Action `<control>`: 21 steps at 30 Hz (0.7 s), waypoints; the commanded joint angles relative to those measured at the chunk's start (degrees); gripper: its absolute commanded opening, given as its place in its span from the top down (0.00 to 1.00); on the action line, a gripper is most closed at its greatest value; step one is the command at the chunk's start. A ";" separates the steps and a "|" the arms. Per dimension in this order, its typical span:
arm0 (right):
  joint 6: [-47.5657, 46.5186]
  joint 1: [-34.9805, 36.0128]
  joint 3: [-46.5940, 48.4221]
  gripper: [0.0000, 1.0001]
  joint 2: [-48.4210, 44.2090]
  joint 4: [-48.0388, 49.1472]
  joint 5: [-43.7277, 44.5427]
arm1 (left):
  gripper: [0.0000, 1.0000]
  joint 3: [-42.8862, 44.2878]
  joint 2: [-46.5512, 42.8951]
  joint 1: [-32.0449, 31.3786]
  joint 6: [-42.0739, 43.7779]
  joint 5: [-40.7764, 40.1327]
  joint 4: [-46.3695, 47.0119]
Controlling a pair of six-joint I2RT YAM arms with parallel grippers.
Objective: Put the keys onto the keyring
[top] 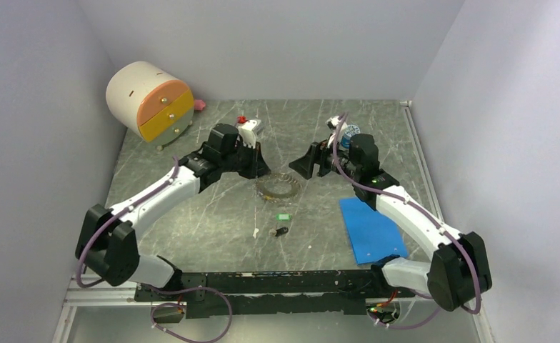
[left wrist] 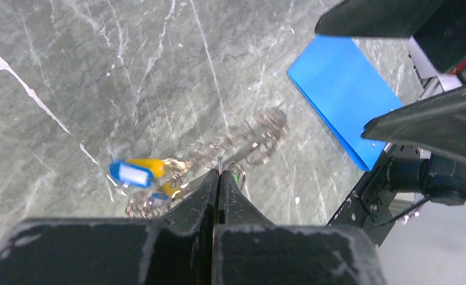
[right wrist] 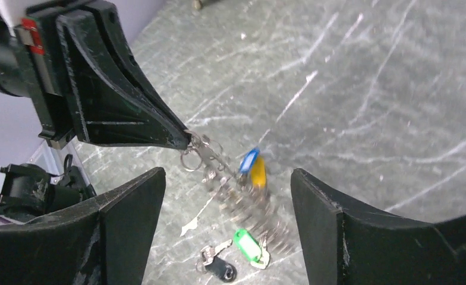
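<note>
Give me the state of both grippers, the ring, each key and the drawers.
keyring: pinched at its edge by the left gripper, blurred
left gripper: shut on the keyring
right gripper: open, holding nothing
blue key: hanging at the keyring, seemingly threaded on
yellow key: same, beside the blue key
green key: loose on the table
black key: loose, by the green key
drawers: shut

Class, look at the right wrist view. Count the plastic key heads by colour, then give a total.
Blue key head: 1
Yellow key head: 1
Green key head: 1
Black key head: 1
Total: 4
</note>
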 commanded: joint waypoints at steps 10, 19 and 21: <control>-6.81 -0.19 -4.38 0.19 -3.13 26.81 -20.61 | 0.98 -0.52 -10.39 -0.36 12.67 5.87 -2.27; -7.19 1.22 -3.23 0.26 -1.15 33.37 -28.84 | 0.98 -16.25 -22.88 -0.36 16.89 10.78 23.61; -7.99 1.97 -3.24 0.29 -0.95 34.31 -29.81 | 0.98 -18.27 -23.67 -0.37 19.20 15.26 28.65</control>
